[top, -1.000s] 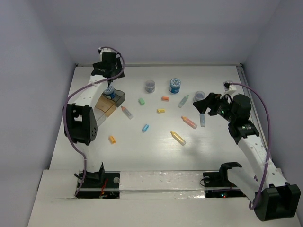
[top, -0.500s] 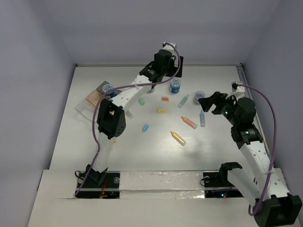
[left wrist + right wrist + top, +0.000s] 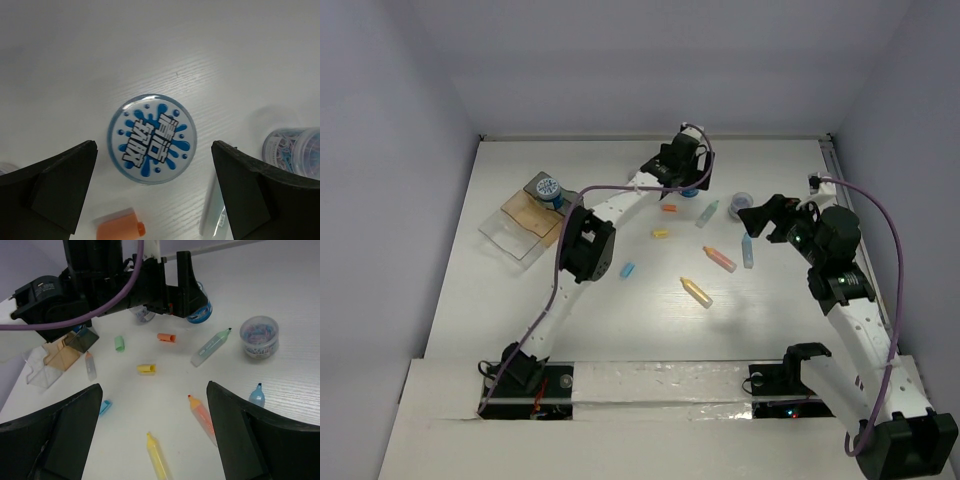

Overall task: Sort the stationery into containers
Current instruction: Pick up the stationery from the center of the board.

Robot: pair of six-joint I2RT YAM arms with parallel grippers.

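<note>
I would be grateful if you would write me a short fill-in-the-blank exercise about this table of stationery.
1. The left gripper hangs open above a round tub whose lid bears a splash coloured ____.
2. In the right wrist view, the pen lying between the yellow pen and the blue pen is ____.
3. In the top view, a second tub sits in the dark grey ____.
Missing words: blue; orange; box.
</note>
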